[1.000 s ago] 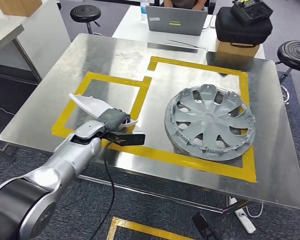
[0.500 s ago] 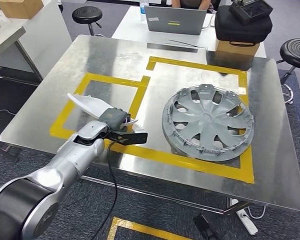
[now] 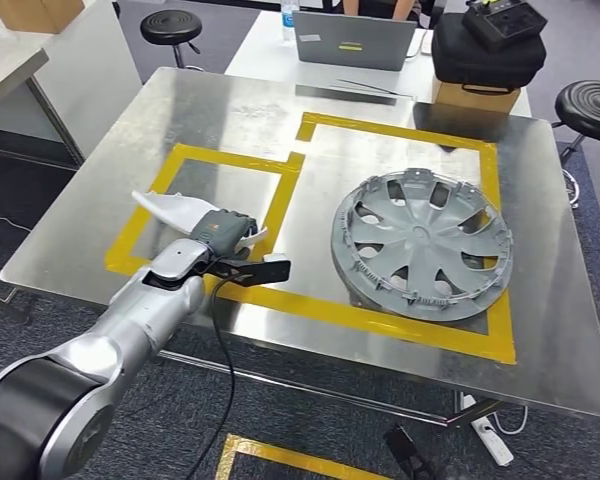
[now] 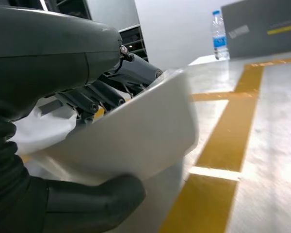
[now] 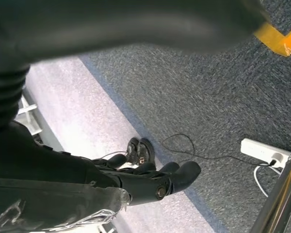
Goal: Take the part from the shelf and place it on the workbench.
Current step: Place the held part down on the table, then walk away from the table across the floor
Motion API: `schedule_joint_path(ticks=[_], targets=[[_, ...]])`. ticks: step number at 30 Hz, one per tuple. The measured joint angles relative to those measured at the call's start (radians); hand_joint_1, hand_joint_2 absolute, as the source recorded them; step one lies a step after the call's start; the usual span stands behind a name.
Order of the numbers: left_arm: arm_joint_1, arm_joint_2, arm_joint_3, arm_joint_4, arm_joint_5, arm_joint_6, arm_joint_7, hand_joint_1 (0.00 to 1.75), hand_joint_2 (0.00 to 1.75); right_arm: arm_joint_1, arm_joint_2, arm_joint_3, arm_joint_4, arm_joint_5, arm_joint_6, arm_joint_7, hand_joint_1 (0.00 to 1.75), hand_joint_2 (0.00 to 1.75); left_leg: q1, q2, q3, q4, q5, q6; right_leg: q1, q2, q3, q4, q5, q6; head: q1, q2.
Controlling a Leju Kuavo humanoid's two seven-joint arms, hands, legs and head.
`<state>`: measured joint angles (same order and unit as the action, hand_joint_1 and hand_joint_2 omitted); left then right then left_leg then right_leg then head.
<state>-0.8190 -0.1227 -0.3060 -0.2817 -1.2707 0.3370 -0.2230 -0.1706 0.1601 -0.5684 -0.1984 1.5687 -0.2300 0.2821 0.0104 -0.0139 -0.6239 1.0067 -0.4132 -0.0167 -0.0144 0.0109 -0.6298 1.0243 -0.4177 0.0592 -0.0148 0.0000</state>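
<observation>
Surface (image 3: pixel 229 110): steel-topped workbench marked with yellow tape outlines (image 3: pixel 206 160); a grey hubcap (image 3: pixel 421 245) lies flat inside the larger outline, well apart from the arm.

Part (image 3: pixel 172 208): long white plastic shell, held over the smaller taped rectangle near the surface's near edge. Long axis runs roughly left to right across the bench, tapered tip toward the left. Its right end shows past the hand; whether its underside touches the steel cannot be told. In the left wrist view the part (image 4: pixel 137 131) is blurred.

Left robot hand (image 3: pixel 223 236): arm reaches forward from the lower left, thumb (image 4: pixel 96 201) under the part, darker fingers (image 4: pixel 100 94) over it, grasping it.

Right robot hand (image 5: pixel 155 182): hangs beside the bench over grey carpet, fingers curled inward, nothing in them.
</observation>
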Motion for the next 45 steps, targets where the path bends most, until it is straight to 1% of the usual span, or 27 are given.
schedule_joint_path(ticks=[2, 4, 6, 7, 8, 9, 11, 12, 16, 18, 20, 21, 22, 23, 25, 26, 28, 31, 33, 35, 36, 37, 38, 39, 41, 43, 45], targets=[[-0.005, -0.004, 0.006, 0.0, 0.004, 0.018, -0.001, 0.0, 1.75, 0.0, 0.0, 0.0, 0.0, 0.0, 0.0, 0.002, 0.0, 0.0, 0.002, 0.0, 0.001, -0.002, 0.002, 0.013, -0.001, -0.002, -0.025, 0.055, -0.035, 0.009, 0.005, 0.0], [-0.009, -0.008, 0.009, 0.0, 0.004, 0.024, -0.001, 0.0, 1.75, -0.002, 0.0, 0.0, 0.0, 0.0, 0.0, 0.002, 0.0, 0.0, 0.001, 0.0, 0.001, -0.002, 0.002, 0.02, -0.001, -0.003, -0.086, 0.186, -0.098, 0.012, 0.011, 0.0], [-0.01, -0.009, 0.01, 0.0, 0.002, 0.021, 0.0, 0.0, 1.75, -0.001, 0.0, 0.0, 0.0, 0.0, 0.0, 0.002, 0.0, 0.0, -0.002, 0.0, 0.001, -0.001, 0.001, 0.022, 0.0, -0.003, -0.136, 0.287, -0.127, 0.012, 0.012, 0.0], [-0.011, -0.009, 0.01, 0.0, 0.002, 0.018, 0.001, 0.0, 1.75, 0.0, 0.0, 0.0, 0.0, 0.0, 0.0, 0.002, 0.0, 0.0, -0.003, 0.0, 0.002, -0.001, 0.001, 0.022, 0.0, -0.003, -0.137, 0.284, -0.114, 0.01, 0.012, 0.0], [-0.013, -0.009, 0.01, 0.0, 0.001, 0.013, 0.002, 0.0, 1.75, 0.0, 0.0, 0.0, 0.0, 0.0, 0.0, 0.002, 0.0, 0.0, -0.003, -0.001, 0.003, -0.001, 0.0, 0.022, 0.001, -0.004, -0.118, 0.241, -0.084, 0.007, 0.012, 0.0], [-0.016, -0.01, 0.01, 0.0, 0.001, 0.009, 0.002, 0.0, 1.75, -0.001, 0.0, 0.0, 0.0, 0.0, 0.0, 0.002, 0.0, 0.0, -0.003, -0.001, 0.005, -0.001, -0.001, 0.02, 0.001, -0.004, -0.084, 0.172, -0.047, 0.004, 0.012, 0.0], [-0.022, -0.01, 0.012, 0.0, 0.001, 0.002, 0.003, 0.0, 1.75, -0.004, 0.0, 0.0, 0.0, 0.0, 0.0, 0.002, 0.0, 0.0, -0.006, -0.002, 0.005, 0.001, -0.003, 0.013, 0.003, -0.004, -0.019, 0.048, -0.006, -0.001, 0.012, 0.0], [-0.023, -0.01, 0.013, 0.0, 0.002, 0.0, 0.003, 0.0, 1.75, -0.005, 0.0, 0.0, 0.0, 0.0, 0.0, 0.002, 0.0, 0.0, -0.008, -0.002, 0.004, 0.001, -0.002, 0.007, 0.004, -0.004, -0.003, 0.018, 0.0, -0.005, 0.012, 0.0], [-0.025, -0.01, 0.015, 0.0, -0.003, -0.003, 0.007, 0.0, 1.75, -0.003, 0.0, -0.001, 0.0, 0.0, 0.001, 0.003, 0.0, 0.0, -0.006, -0.001, -0.002, 0.008, -0.011, -0.016, 0.004, 0.0, -0.001, 0.005, 0.001, -0.026, 0.01, 0.0], [-0.026, -0.01, 0.015, -0.001, -0.006, -0.003, 0.008, 0.0, 1.75, -0.004, 0.0, -0.001, 0.0, 0.0, 0.001, 0.002, 0.0, 0.0, -0.005, 0.001, -0.037, 0.084, -0.059, -0.025, 0.001, -0.001, 0.001, 0.001, 0.003, -0.035, 0.006, 0.0], [-0.023, -0.01, 0.015, -0.001, -0.007, -0.003, 0.009, 0.0, 1.75, -0.003, 0.0, -0.001, 0.0, 0.0, 0.001, 0.002, 0.0, 0.0, -0.004, 0.001, -0.103, 0.22, -0.12, -0.03, 0.001, -0.002, 0.001, 0.001, 0.003, -0.039, 0.004, 0.0], [-0.02, -0.01, 0.015, -0.001, -0.008, -0.003, 0.009, 0.0, 1.75, -0.002, 0.0, -0.001, 0.0, 0.0, 0.001, 0.002, 0.0, 0.0, -0.004, 0.001, -0.127, 0.269, -0.133, -0.032, 0.001, -0.003, 0.001, 0.002, 0.002, -0.039, 0.004, 0.0], [-0.018, -0.01, 0.015, -0.001, -0.008, -0.003, 0.008, 0.0, 1.75, -0.002, 0.0, -0.001, 0.0, 0.0, 0.002, 0.002, 0.0, 0.0, -0.004, 0.002, -0.135, 0.285, -0.127, -0.032, 0.001, -0.002, 0.001, 0.002, 0.002, -0.039, 0.003, 0.0], [-0.018, -0.01, 0.015, -0.001, -0.008, -0.002, 0.007, 0.0, 1.75, -0.002, 0.0, -0.001, 0.0, 0.0, 0.002, 0.002, 0.0, 0.0, -0.004, 0.002, -0.123, 0.26, -0.102, -0.031, 0.001, -0.002, 0.002, 0.002, 0.002, -0.039, 0.003, 0.0], [-0.022, -0.01, 0.016, -0.001, -0.001, 0.009, -0.005, 0.0, 1.75, -0.002, 0.0, -0.001, 0.0, 0.0, 0.003, 0.002, 0.0, 0.0, -0.003, 0.003, -0.059, 0.132, -0.032, -0.028, 0.001, -0.001, 0.005, 0.002, 0.001, -0.036, 0.002, 0.0], [-0.027, -0.011, 0.018, -0.001, 0.008, 0.021, -0.019, 0.0, 1.75, -0.002, 0.0, -0.001, 0.0, 0.0, 0.003, 0.002, 0.0, 0.0, -0.003, 0.003, -0.026, 0.067, -0.01, -0.024, 0.003, 0.0, 0.004, 0.004, 0.0, -0.032, 0.002, 0.0], [-0.034, -0.015, 0.03, -0.006, 0.048, 0.065, -0.068, 0.0, 1.75, -0.001, 0.0, -0.001, 0.0, 0.0, 0.002, 0.002, 0.0, 0.0, -0.004, 0.002, 0.003, 0.003, 0.002, -0.016, 0.007, 0.001, 0.001, 0.004, 0.002, -0.022, 0.002, 0.0], [-0.044, -0.029, 0.072, -0.03, 0.149, 0.153, -0.175, 0.0, 1.75, 0.004, 0.0, -0.002, 0.0, -0.004, -0.004, 0.001, 0.0, 0.0, -0.004, 0.0, 0.002, -0.002, 0.002, 0.005, 0.006, -0.001, -0.004, 0.006, -0.002, -0.006, 0.004, 0.0], [-0.059, -0.042, 0.099, -0.048, 0.19, 0.179, -0.217, 0.0, 1.75, 0.006, 0.0, -0.003, 0.0, -0.008, -0.008, 0.0, 0.0, 0.0, -0.001, 0.0, 0.002, -0.004, 0.004, 0.016, 0.005, -0.002, -0.034, 0.07, -0.042, 0.003, 0.009, 0.0], [-0.071, -0.051, 0.118, -0.061, 0.208, 0.19, -0.238, 0.0, 1.75, 0.009, 0.0, -0.003, 0.0, -0.009, -0.011, -0.002, 0.0, 0.0, -0.001, 0.001, 0.002, -0.004, 0.004, 0.022, 0.004, -0.003, -0.096, 0.207, -0.105, 0.009, 0.013, 0.0], [-0.071, -0.055, 0.127, -0.067, 0.224, 0.197, -0.253, 0.0, 1.75, 0.011, 0.0, -0.004, 0.0, -0.009, -0.011, -0.002, 0.0, 0.0, -0.001, 0.001, 0.002, -0.004, 0.004, 0.022, 0.004, -0.003, -0.124, 0.266, -0.126, 0.011, 0.013, 0.0], [-0.069, -0.059, 0.135, -0.075, 0.251, 0.206, -0.28, 0.0, 1.75, 0.014, 0.0, -0.004, 0.0, -0.009, -0.012, -0.002, 0.0, 0.0, -0.001, 0.001, 0.002, -0.004, 0.004, 0.022, 0.004, -0.003, -0.139, 0.295, -0.13, 0.012, 0.013, 0.0], [-0.065, -0.066, 0.146, -0.089, 0.297, 0.215, -0.319, 0.0, 1.75, 0.016, 0.0, -0.004, 0.0, -0.01, -0.013, -0.002, 0.0, 0.0, -0.001, 0.001, 0.002, -0.004, 0.003, 0.022, 0.003, -0.003, -0.135, 0.285, -0.114, 0.012, 0.014, 0.0], [-0.06, -0.074, 0.157, -0.111, 0.357, 0.221, -0.365, 0.0, 1.75, 0.017, 0.0, -0.005, 0.0, -0.011, -0.016, -0.001, 0.0, 0.0, 0.0, 0.0, 0.003, -0.003, 0.003, 0.021, 0.003, -0.003, -0.113, 0.238, -0.084, 0.012, 0.014, 0.0], [-0.037, -0.09, 0.172, -0.189, 0.494, 0.215, -0.439, 0.0, 1.75, 0.018, 0.0, -0.008, 0.0, -0.014, -0.021, -0.002, 0.0, 0.0, -0.001, -0.002, 0.005, -0.001, -0.001, 0.014, 0.001, -0.004, -0.042, 0.098, -0.022, 0.012, 0.015, 0.0], [0.025, -0.104, 0.172, -0.333, 0.646, 0.179, -0.467, 0.0, 1.75, 0.02, -0.001, -0.012, 0.0, -0.017, -0.027, -0.005, 0.0, 0.0, -0.006, -0.002, 0.005, 0.0, -0.002, 0.004, 0.001, -0.002, 0.001, 0.019, -0.004, 0.005, 0.014, 0.0], [0.118, -0.12, 0.159, -0.521, 0.821, 0.118, -0.474, 0.0, 1.75, 0.028, -0.001, -0.017, 0.0, -0.022, -0.033, -0.008, 0.0, 0.0, -0.007, -0.001, 0.006, -0.001, -0.002, -0.004, 0.002, 0.002, 0.004, 0.012, -0.009, -0.01, 0.012, 0.0]])
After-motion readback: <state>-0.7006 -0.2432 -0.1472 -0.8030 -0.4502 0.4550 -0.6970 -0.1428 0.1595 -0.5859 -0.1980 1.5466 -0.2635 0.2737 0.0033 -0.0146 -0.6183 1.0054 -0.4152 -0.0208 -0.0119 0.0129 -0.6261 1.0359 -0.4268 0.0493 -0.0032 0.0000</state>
